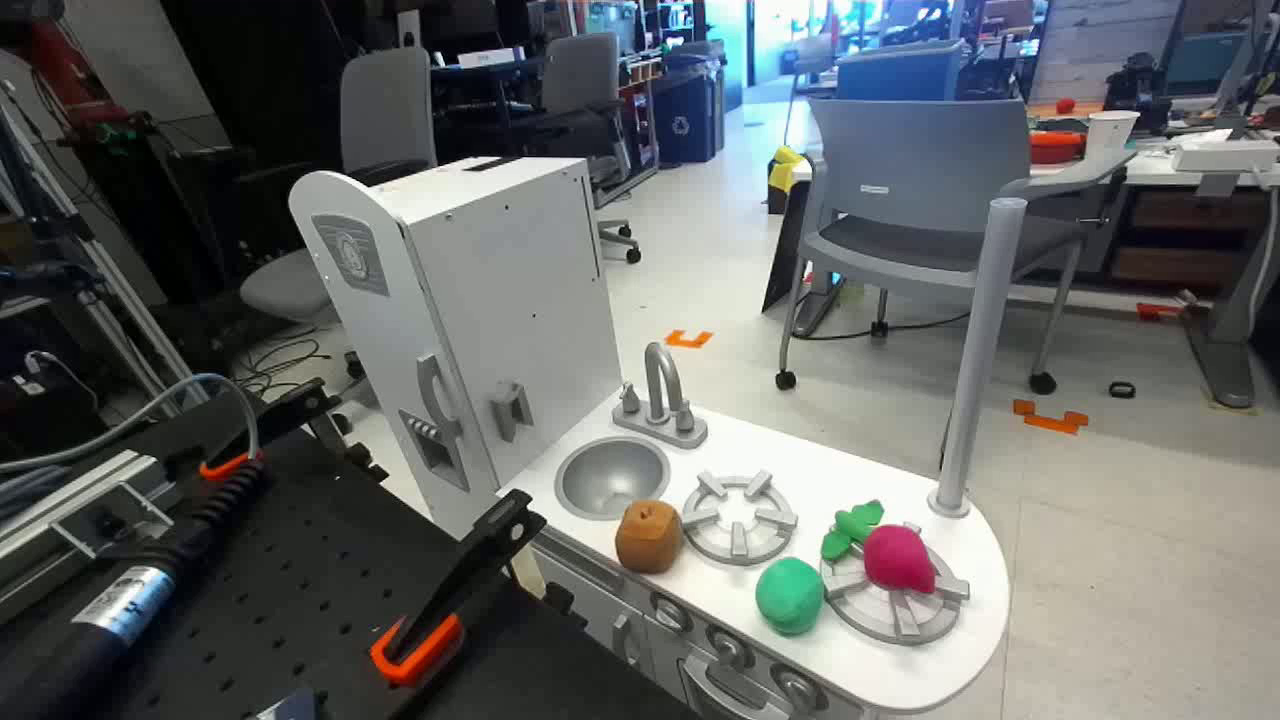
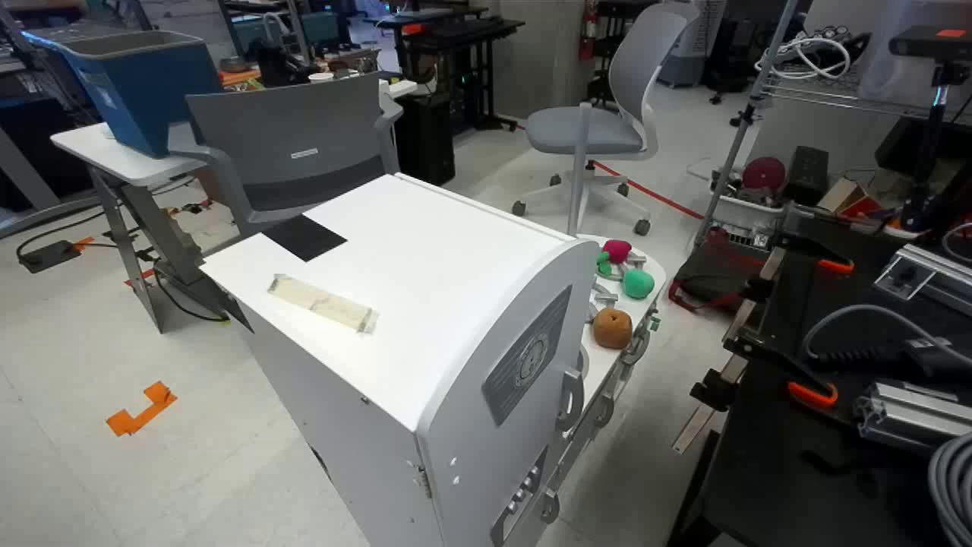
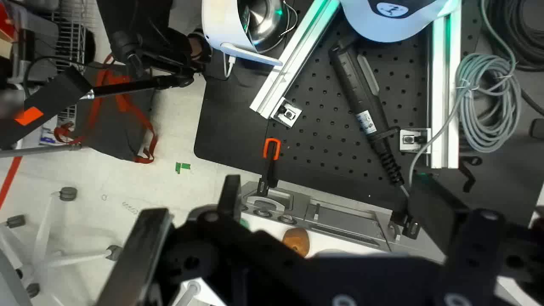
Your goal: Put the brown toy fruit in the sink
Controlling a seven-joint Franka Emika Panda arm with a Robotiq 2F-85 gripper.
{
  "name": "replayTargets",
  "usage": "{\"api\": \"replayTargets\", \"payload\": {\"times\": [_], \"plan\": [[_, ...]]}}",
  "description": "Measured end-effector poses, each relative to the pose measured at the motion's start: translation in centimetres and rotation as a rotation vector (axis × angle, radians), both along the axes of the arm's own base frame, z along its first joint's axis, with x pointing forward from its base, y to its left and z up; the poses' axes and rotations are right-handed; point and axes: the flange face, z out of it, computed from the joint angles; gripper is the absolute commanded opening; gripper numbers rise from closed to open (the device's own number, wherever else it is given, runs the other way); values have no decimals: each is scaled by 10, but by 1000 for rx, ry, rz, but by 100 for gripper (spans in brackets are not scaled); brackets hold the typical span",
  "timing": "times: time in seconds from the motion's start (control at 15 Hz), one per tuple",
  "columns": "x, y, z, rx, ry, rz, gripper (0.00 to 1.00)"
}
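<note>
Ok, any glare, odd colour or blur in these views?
In an exterior view, the far background is blown out and bluish; in the wrist view, the dark fingers near the lens look slightly soft, and the slanted metal rail has a greenish cast; in both exterior views, the brown toy fruit looks reasonably clear.

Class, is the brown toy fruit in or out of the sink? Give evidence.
Out: in an exterior view, the brown toy fruit rests on the white counter beside the sink, not inside it.
</note>
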Motion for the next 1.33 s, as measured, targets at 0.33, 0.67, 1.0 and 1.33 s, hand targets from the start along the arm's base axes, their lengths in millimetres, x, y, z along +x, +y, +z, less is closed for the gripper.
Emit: {"api": "replayTargets", "payload": {"times": [0.33, 0.67, 1.0, 1.33], "plan": [[0, 0, 1, 1, -1, -1, 100], [24, -14, -13, 50, -58, -3, 100], [89, -31, -55, 117, -160, 7, 100], [166, -45, -134, 144, -212, 14, 100]]}}
